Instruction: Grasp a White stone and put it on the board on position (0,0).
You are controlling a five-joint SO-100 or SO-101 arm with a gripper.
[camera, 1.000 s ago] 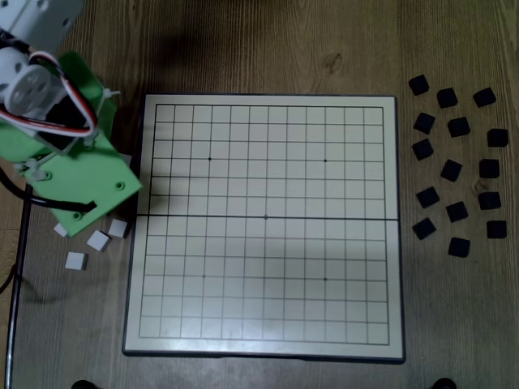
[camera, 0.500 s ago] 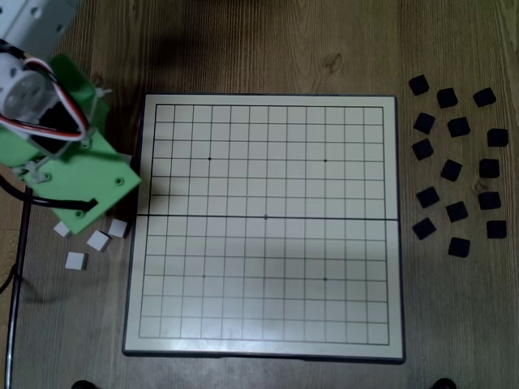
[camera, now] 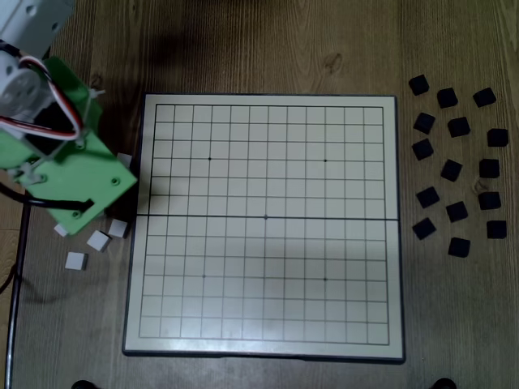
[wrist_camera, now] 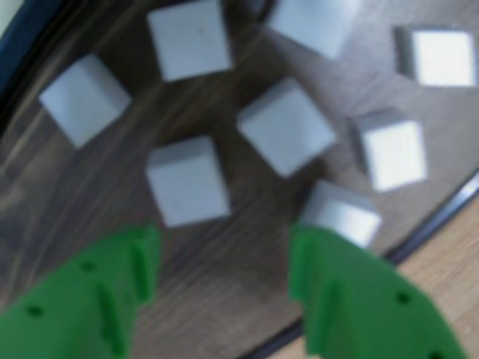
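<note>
In the wrist view my gripper is open, its two green fingers low in the frame with bare wood between them. Several white stones lie just beyond the tips. One white stone sits above the left finger, another is at mid-frame, and a third touches the right fingertip. In the fixed view the green arm hangs over the white stones left of the board, and four of them show below it. The board's central dot, position (0,0), has nothing on it.
Several black stones are scattered on the wood right of the board. A thin metal rod runs down the table's left edge. The board's dark frame shows in the top-left corner of the wrist view.
The green arm has shifted slightly left and up, away from the board's edge. The stones and board have not moved.
</note>
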